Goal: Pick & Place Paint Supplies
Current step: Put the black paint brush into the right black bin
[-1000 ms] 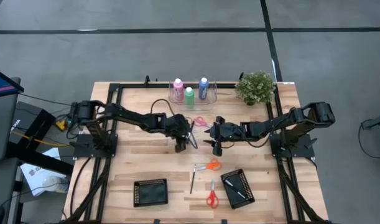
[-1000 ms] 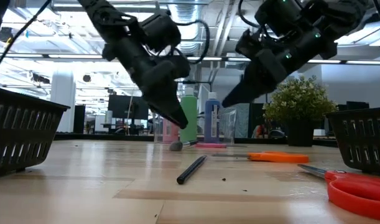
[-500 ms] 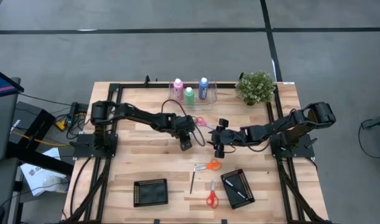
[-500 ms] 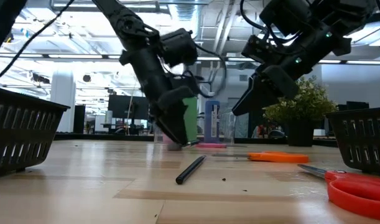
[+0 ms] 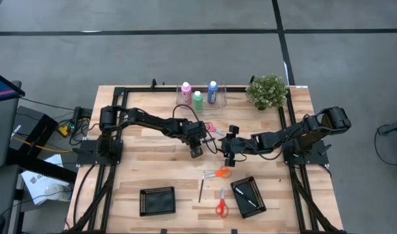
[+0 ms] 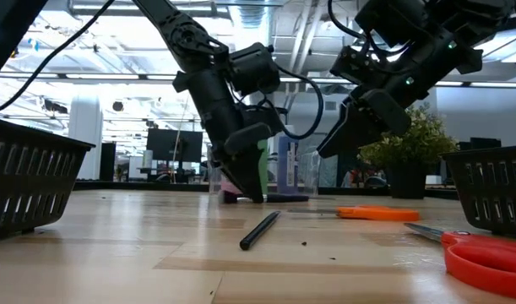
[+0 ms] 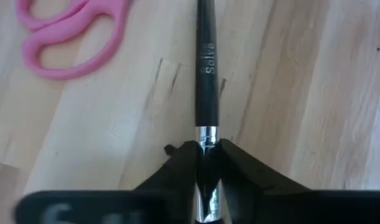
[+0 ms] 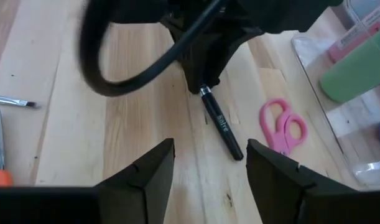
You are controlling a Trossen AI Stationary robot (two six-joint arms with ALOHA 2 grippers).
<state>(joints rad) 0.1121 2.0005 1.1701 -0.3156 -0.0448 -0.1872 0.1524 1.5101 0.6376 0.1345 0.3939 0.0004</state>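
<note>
Near the worktop's [image 5: 140, 159] middle, your left end effector [image 7: 205, 163] is clamped on a brush [image 7: 206, 74] lying flat. Your right end effector [image 8: 209, 163] hovers nearby, fingers apart. Three paint bottles [image 5: 197, 99] wait by the far edge; most of the sorting remains.

Black brush [image 7: 206, 93] with silver ferrule and pale lettering; pink scissors [image 7: 70, 34] on light, grained wooden table [image 7: 314, 93]. Pink bottle [image 5: 185, 93], green bottle [image 5: 197, 100] and blue bottle [image 5: 212, 91], each white-capped. Orange scissors [image 6: 376, 213]; black baskets [image 5: 157, 201].
</note>
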